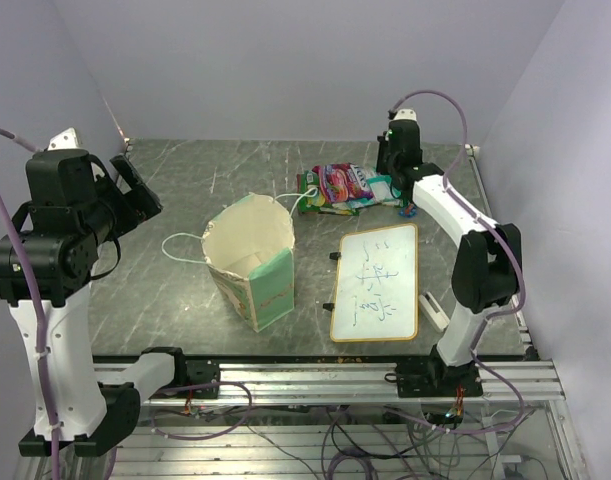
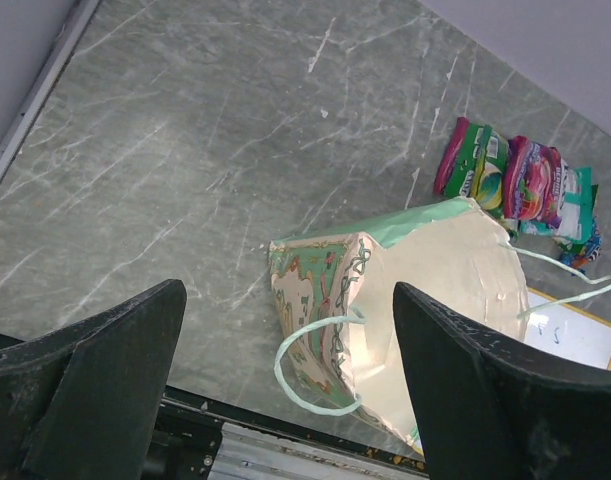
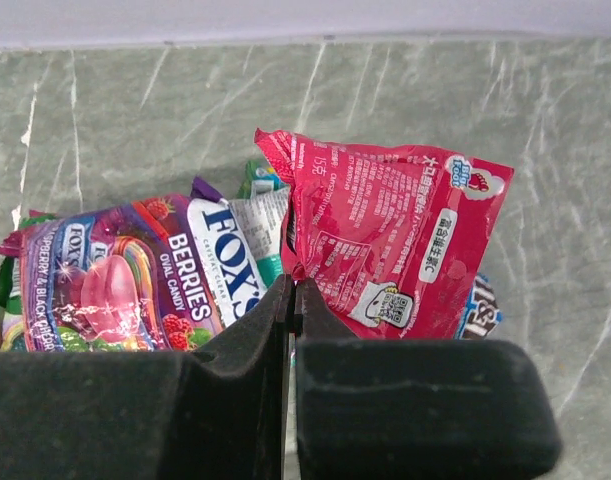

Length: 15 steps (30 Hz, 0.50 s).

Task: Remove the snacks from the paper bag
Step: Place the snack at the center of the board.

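Right tool [image 3: 295,290], closed, seemingly pinches a glossy red packet [image 3: 395,235]; left tool [image 2: 288,288] gapes empty.

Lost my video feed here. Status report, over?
Left gripper open, clear of paper bag. Right gripper shut on red packet at the snack pile. Bag mouth open, no snacks visible inside. Nothing in the way.

Whiteboard [image 1: 377,283]: you see it lying flat on the right half of the table, orange-framed, with handwritten marker lines.
Eraser [image 1: 432,310]: small white block just beside the whiteboard's right edge, toward you.
Table [image 1: 165,290]: grey stone-patterned top with pale veins.
Rails [image 1: 315,380]: aluminium, along your near edge.
Cables [image 1: 335,440]: tangled below the rails.
Walls [image 1: 285,60]: pale lilac.
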Each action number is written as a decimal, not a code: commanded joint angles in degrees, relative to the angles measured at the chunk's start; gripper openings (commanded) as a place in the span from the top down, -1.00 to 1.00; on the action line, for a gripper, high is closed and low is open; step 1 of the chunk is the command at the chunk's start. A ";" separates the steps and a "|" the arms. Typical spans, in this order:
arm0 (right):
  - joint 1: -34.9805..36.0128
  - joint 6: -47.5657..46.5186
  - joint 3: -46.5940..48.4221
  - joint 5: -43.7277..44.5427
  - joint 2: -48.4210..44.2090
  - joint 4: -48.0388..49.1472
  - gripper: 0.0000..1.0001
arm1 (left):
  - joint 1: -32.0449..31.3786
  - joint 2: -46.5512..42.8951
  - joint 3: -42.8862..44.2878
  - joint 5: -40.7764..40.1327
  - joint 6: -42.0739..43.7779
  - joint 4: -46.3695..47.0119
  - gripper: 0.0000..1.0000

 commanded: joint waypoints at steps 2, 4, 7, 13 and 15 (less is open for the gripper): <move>-0.07 5.24 4.26 -0.04 4.25 -6.68 1.00 | 0.36 0.46 1.66 -1.05 2.00 -0.85 -0.89; -0.06 5.85 6.06 -0.01 6.10 -8.91 1.00 | 0.36 0.46 1.68 -0.73 2.00 -0.91 -0.88; -0.04 6.36 5.94 -0.99 6.94 -9.00 1.00 | 0.36 0.54 2.05 -0.97 2.24 -1.11 -0.89; -0.04 6.31 6.80 -2.13 9.37 -7.86 1.00 | 0.36 0.48 1.20 -0.20 1.97 -0.78 -0.88; 0.01 7.00 7.53 -2.61 9.88 -8.10 1.00 | 0.36 0.24 0.47 0.23 1.71 -0.54 -0.87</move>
